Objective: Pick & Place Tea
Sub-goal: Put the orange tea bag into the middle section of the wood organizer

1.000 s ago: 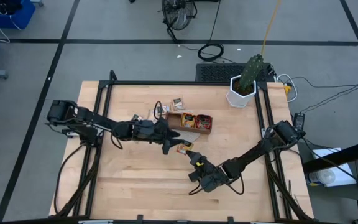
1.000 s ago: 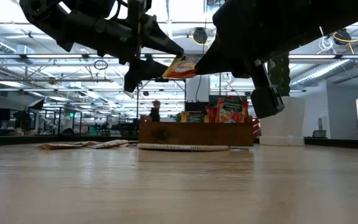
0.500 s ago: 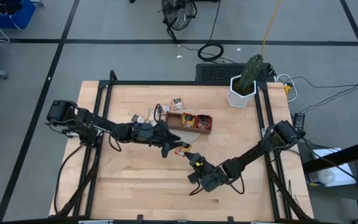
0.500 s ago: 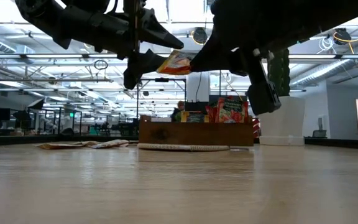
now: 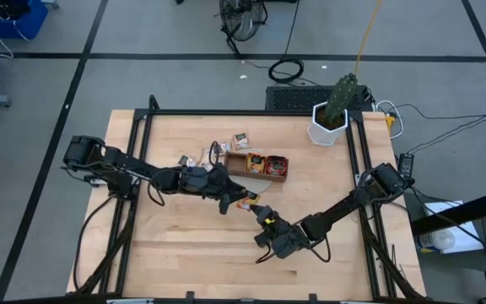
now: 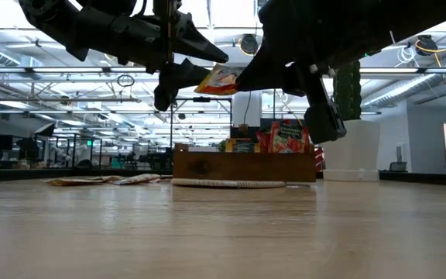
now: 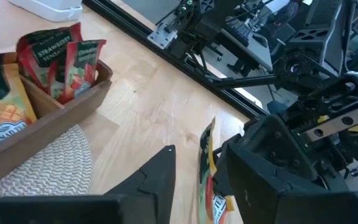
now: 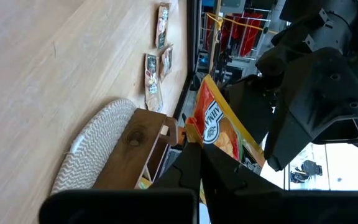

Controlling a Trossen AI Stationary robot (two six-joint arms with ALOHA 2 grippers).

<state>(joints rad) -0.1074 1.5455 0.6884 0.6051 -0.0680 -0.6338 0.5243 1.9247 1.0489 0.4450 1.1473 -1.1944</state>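
while the wooden tray [image 5: 257, 164] is seen from above holding red and orange sachets, an orange-yellow sachet [image 5: 249, 202] is pinched by the closed right gripper [image 5: 261, 211]; the left gripper [image 5: 234, 199] is part-open around it. "strawberry" is read on tray packets [image 7: 59, 59] in the left wrist view.

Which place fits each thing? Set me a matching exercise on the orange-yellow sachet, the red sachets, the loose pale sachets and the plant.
Things:
1. orange-yellow sachet
2. red sachets
3. loose pale sachets
4. plant

Places:
A. lying flat on the table beside the wooden tray
B. standing upright in the wooden tray's end compartment
C. in a white pot at the table's far corner
D. in the air, pinched by the right end effector

Pairs: 1-D, 2-B, 3-A, 4-C
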